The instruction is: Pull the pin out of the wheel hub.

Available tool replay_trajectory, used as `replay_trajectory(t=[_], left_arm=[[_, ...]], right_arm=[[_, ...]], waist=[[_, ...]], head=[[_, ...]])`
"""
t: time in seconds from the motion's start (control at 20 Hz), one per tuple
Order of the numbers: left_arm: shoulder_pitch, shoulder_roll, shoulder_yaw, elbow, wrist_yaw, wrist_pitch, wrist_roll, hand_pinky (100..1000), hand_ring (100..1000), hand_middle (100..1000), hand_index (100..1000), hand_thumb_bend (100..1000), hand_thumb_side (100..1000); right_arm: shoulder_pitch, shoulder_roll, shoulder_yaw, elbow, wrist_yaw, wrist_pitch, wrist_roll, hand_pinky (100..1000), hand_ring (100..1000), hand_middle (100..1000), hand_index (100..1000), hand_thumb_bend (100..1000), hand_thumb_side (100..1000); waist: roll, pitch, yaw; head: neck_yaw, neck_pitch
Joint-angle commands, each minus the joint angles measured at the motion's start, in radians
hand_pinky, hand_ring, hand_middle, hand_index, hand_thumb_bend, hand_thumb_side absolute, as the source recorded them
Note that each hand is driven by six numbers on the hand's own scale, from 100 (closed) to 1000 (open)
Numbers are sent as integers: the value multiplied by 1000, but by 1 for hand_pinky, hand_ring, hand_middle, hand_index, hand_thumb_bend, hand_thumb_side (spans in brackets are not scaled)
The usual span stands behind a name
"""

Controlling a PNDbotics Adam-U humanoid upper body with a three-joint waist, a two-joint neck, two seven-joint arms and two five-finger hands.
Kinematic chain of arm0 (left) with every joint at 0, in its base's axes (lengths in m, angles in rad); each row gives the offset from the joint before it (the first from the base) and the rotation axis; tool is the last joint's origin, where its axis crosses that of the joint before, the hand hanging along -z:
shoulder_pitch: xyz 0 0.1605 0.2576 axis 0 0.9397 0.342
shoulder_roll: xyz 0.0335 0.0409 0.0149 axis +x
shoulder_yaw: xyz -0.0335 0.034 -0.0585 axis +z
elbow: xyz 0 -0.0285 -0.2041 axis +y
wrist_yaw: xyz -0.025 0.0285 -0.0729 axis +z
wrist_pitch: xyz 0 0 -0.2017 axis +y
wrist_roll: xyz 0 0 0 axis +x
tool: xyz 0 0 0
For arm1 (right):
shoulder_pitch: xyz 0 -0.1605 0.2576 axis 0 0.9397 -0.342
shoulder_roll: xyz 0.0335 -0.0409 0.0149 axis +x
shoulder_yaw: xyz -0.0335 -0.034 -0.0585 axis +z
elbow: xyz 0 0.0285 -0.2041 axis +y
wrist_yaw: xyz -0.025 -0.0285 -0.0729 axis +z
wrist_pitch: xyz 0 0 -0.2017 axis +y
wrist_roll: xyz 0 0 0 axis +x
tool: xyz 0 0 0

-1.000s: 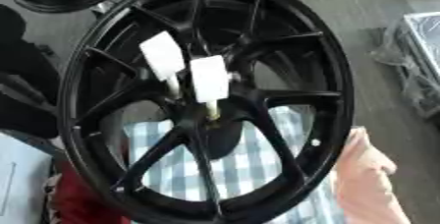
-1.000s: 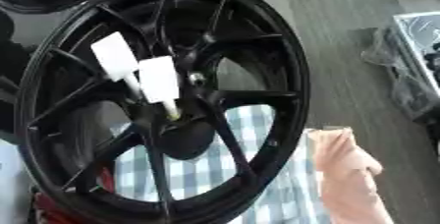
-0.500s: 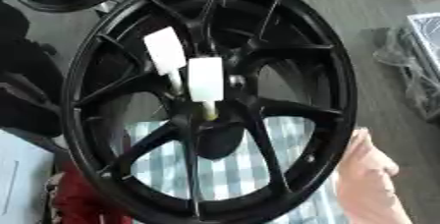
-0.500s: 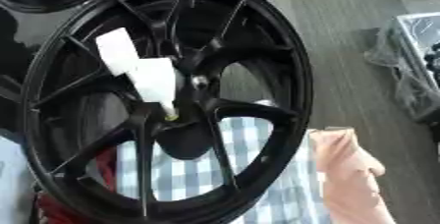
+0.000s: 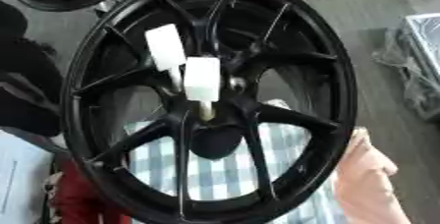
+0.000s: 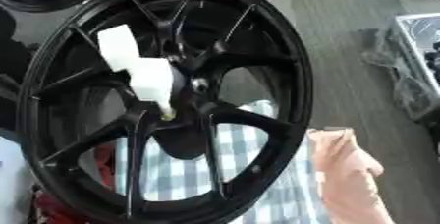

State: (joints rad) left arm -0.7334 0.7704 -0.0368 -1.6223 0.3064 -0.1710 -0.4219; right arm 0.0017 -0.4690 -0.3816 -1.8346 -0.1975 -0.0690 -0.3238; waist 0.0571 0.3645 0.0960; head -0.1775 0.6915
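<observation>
Black alloy wheel (image 5: 340, 95), standing upright and filling both views, its spokes meeting at the hub (image 5: 219, 107). A small yellowish pin (image 5: 206, 113) sits in the hub, just left of the hub's centre. The heads of two pegs in the hub show as two white pieces in front of the spokes, above and left of the hub; the lower piece touches the pin's upper end. Behind the wheel, below the hub, lies a blue-and-white checked cloth (image 5: 223, 174); a peach-coloured cloth (image 6: 348, 169) lies to the hub's lower right, outside the rim.
</observation>
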Motion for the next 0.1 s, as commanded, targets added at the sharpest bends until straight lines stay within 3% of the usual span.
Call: replay_trajectory(t=[0.05, 0.1], left_arm=[[9, -69, 33, -82, 82, 84, 33, 736, 701, 623, 801, 100, 570], [18, -104, 41, -93, 97, 110, 42, 735, 699, 622, 800, 100, 567]], right_arm=[[-4, -10, -12, -24, -5, -2, -6, 696, 643, 608, 842, 100, 523], [-4, -9, -12, -24, -6, -3, -6, 696, 643, 608, 842, 100, 523]], waist=[[-7, -14, 1], [-9, -14, 2]], head=[[3, -4], [6, -2]])
